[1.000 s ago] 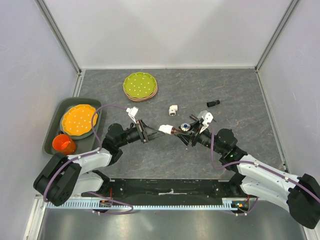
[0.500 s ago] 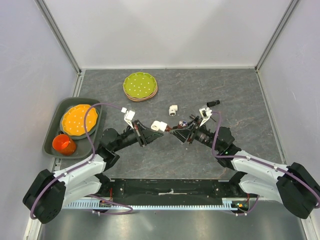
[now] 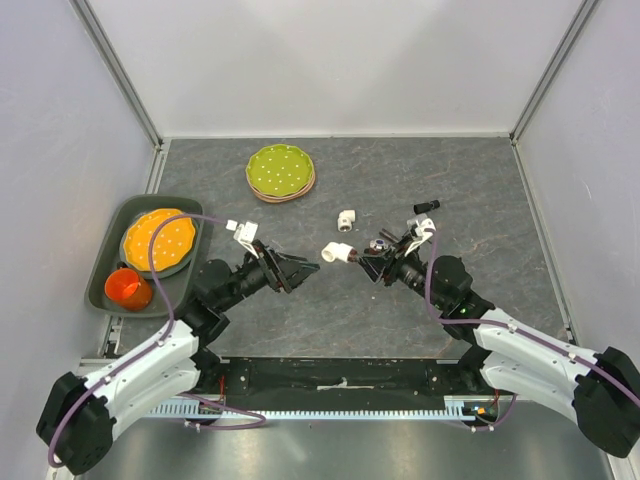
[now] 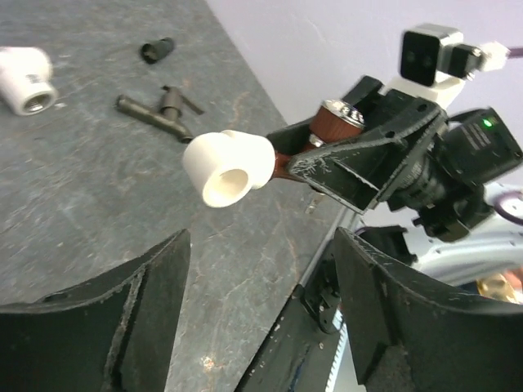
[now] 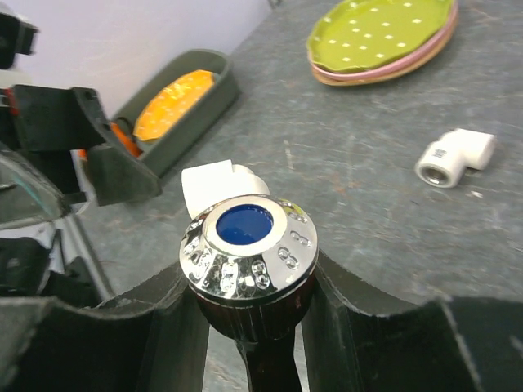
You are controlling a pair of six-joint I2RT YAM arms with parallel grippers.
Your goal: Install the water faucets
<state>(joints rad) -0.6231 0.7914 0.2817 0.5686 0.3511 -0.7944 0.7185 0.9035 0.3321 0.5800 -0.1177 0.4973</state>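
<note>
My right gripper (image 3: 382, 260) is shut on the reddish-brown water faucet (image 5: 249, 245), whose chrome cap with a blue centre faces the right wrist camera. A white elbow fitting (image 3: 335, 252) sits on the faucet's far end, held above the table. My left gripper (image 3: 305, 268) stands open just left of that elbow, apart from it, with nothing between its fingers (image 4: 155, 286). The dark grey faucet (image 4: 155, 110) lies on the table beyond, seen in the left wrist view. A second white elbow (image 3: 346, 219) lies loose further back.
A short black cylinder (image 3: 427, 206) lies at the back right. Stacked green plates (image 3: 280, 172) sit at the back. At the left, a dark tray (image 3: 105, 290) holds an orange plate (image 3: 158, 240) and an orange cup (image 3: 127, 287).
My left gripper has opened, let go of the white elbow and drawn back to the left. The elbow stays on the faucet in my right gripper, which shifted slightly.
</note>
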